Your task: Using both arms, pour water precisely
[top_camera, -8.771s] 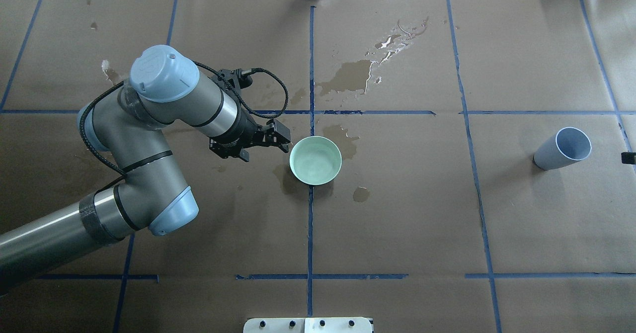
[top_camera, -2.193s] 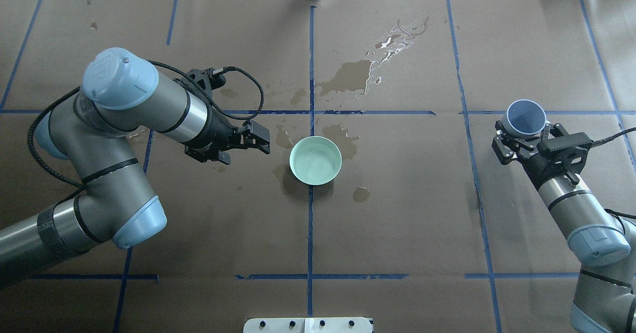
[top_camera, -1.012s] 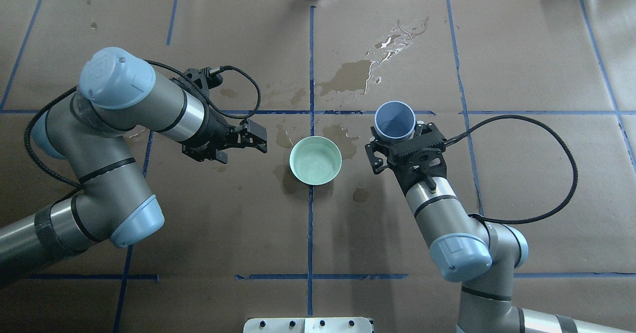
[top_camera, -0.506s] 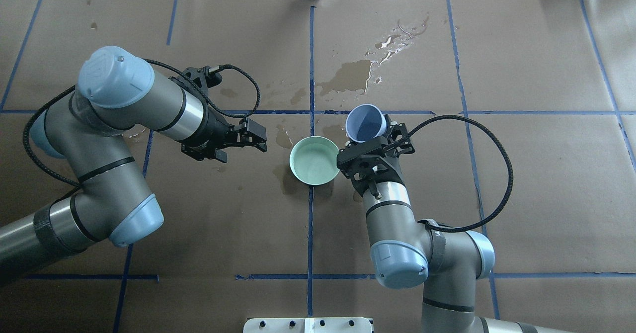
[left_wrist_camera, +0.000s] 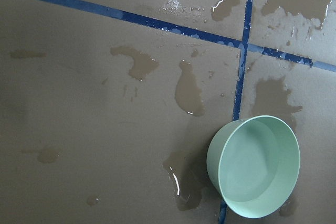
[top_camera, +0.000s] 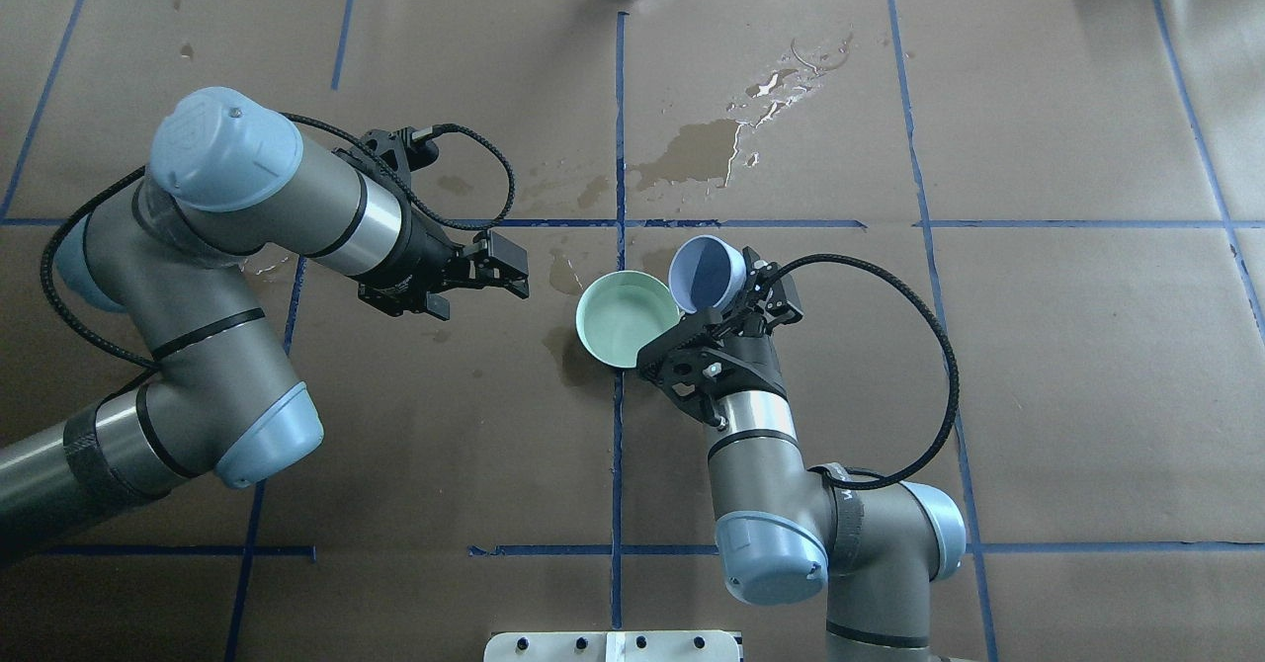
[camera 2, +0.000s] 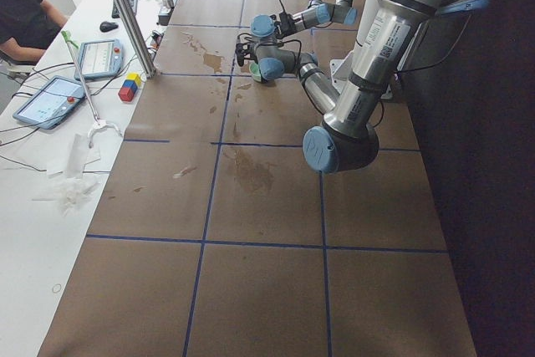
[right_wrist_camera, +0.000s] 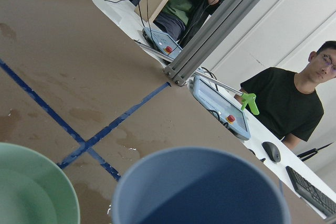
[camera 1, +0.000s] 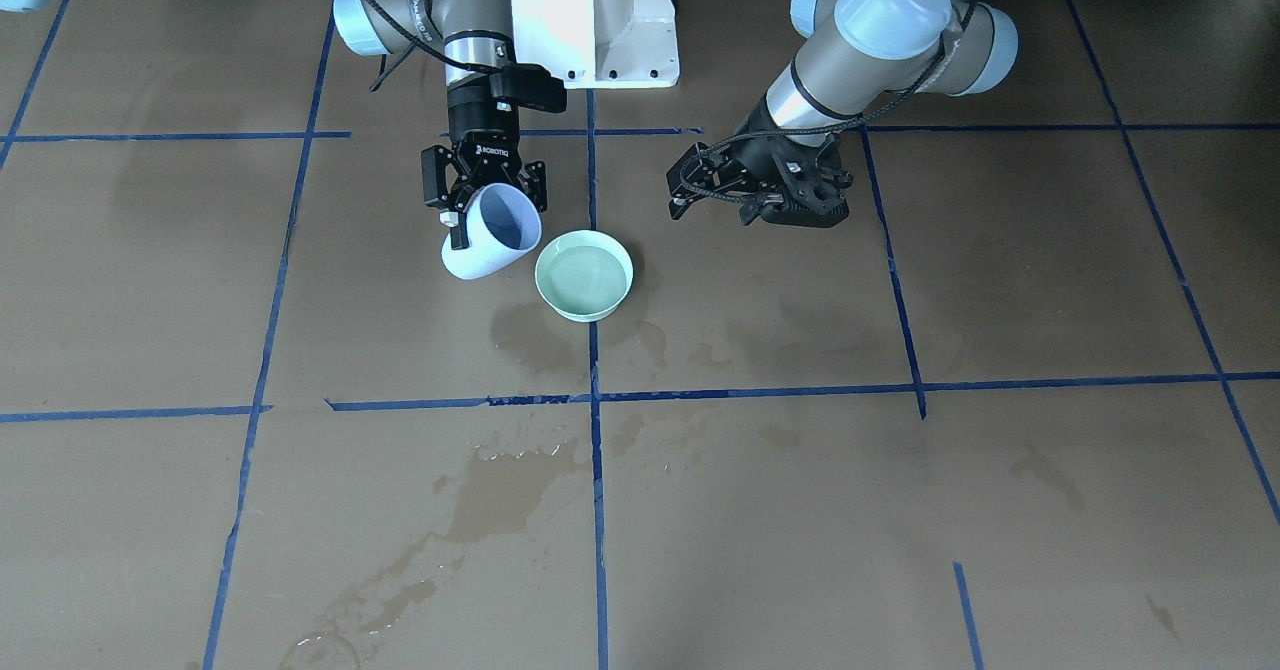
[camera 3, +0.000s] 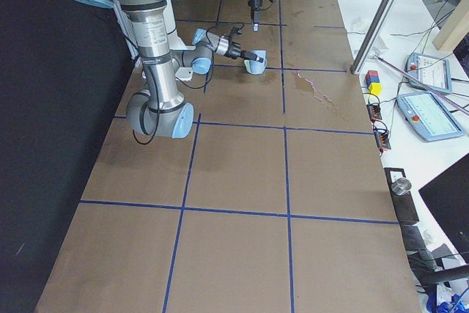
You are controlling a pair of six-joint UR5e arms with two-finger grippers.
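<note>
Step in hand: the pour is, in my judgement, just at its start. The right claw (top_camera: 723, 304) pinches the pale blue cup (top_camera: 707, 275) and holds it tilted toward the green bowl (top_camera: 583, 318). No stream shows between the two.
Water: it lies in the bowl, a thin glinting layer (left_wrist_camera: 257, 177). Whether the cup also contains some, I cannot tell; its inside shows only blue and shadow.
Left claw: the left claw (top_camera: 514, 269) is spread and holds nothing. It hovers apart from the bowl, on the side opposite the cup.
Next move: I think the cup's lip must come fully over the bowl's opening. Then the wrist should turn slowly, so that the stream falls inside and not on the rim.
Edges: in the overhead view the cup's lip is just beside the bowl's right rim, perhaps a little over it. The cup is raised above the worktop (top_camera: 1038, 395), and the bowl is low and wide.
Risk: a fast tilt may send water over the near rim. Wet stains (top_camera: 707, 148) already mark the brown paper around the bowl and beyond it.
Open room: the right arm has broad bare worktop behind it and to its right. The left claw is near enough to steady the bowl, if needed.
</note>
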